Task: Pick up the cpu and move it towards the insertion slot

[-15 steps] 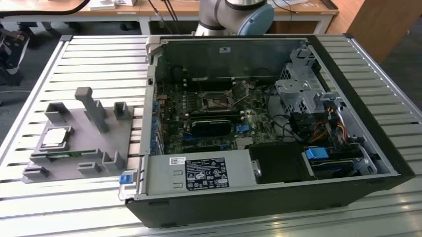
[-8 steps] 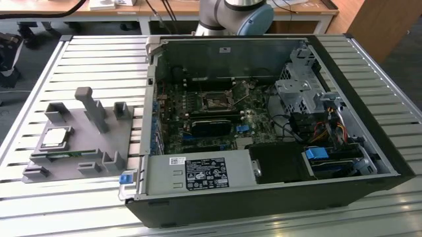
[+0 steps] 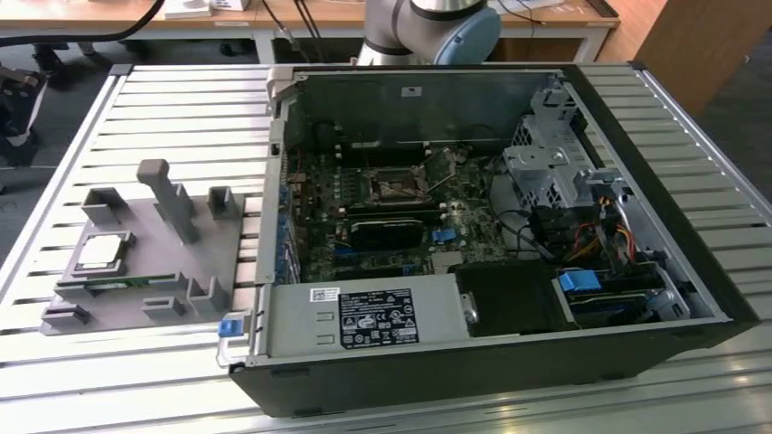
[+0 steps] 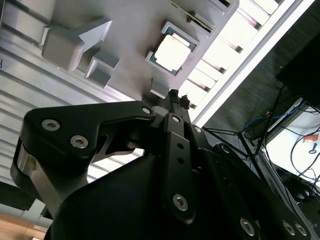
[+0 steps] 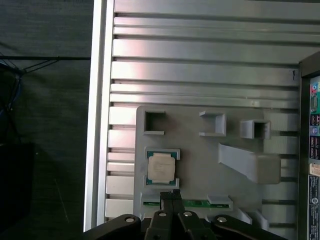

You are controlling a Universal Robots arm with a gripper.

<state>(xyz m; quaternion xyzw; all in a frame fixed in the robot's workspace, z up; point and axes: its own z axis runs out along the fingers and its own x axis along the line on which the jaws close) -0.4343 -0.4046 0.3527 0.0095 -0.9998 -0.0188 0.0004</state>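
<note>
- In the exterior view, a grey plastic tray (image 3: 163,271) lies on the slatted metal table (image 3: 157,108) at about eight o'clock, on the exterior view's left.
- The cpu (image 3: 100,252) rests flat in a recess at the tray's nine o'clock side. It is a small square chip with a pale silvery metal top and a thin darker rim. Any marking on the top is too faint to make out.
- A narrow green memory stick (image 3: 115,284) lies just beside the cpu, toward six o'clock of it, and it carries a small white sticker too small to read.
- In both wrist views the gripper (image 5: 170,194) has its two black fingers pressed together with nothing between them. The tips hang over the tray at the edge of the memory stick, near the cpu but apart from it.
- The open computer case (image 3: 483,384) fills the middle and the exterior view's right.
- The insertion slot (image 3: 396,186) sits on the board near the picture's centre, a black frame with a silvery bracket and a dark middle, well apart from the cpu.
- A grey box at the case's six o'clock edge bears a black-and-white printed label (image 3: 376,318).
- The arm (image 3: 435,23) rises at twelve o'clock behind the case.
</note>
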